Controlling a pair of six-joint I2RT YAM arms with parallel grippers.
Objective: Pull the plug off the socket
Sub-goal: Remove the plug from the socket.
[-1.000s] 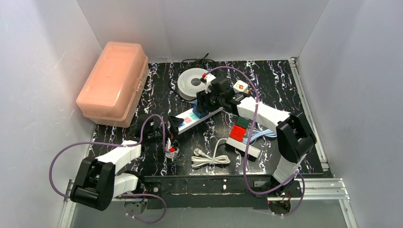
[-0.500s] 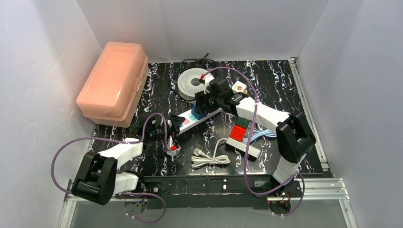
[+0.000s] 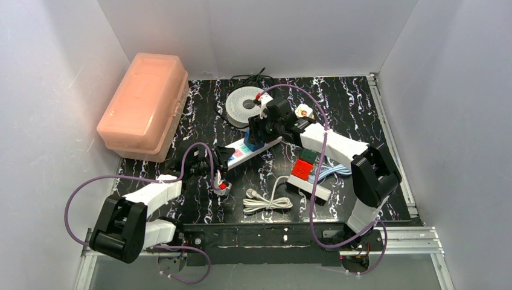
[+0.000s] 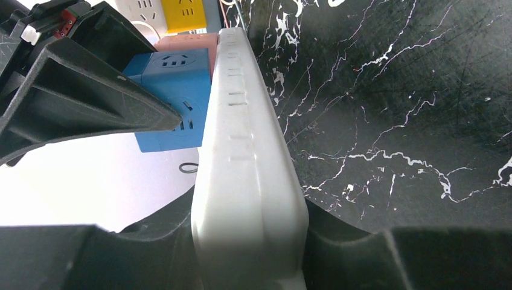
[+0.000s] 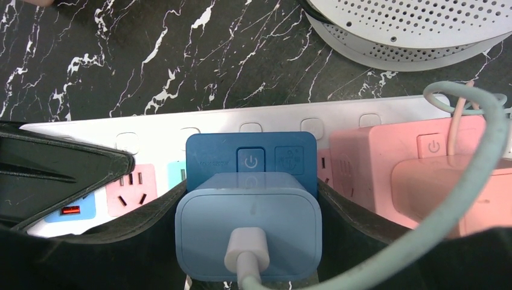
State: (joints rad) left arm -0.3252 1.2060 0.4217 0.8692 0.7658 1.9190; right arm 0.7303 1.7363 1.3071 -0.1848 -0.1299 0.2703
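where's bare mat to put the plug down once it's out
Best: the far-right mat, bordered by the right arm, back wall and right rail. Crowded in the middle: power strip with its blue plug, white disc, cube socket and coiled cable sit close together.

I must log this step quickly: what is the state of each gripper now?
Left gripper: closed on the end of the white power strip.
Right gripper: closed on the dark blue cube adapter.
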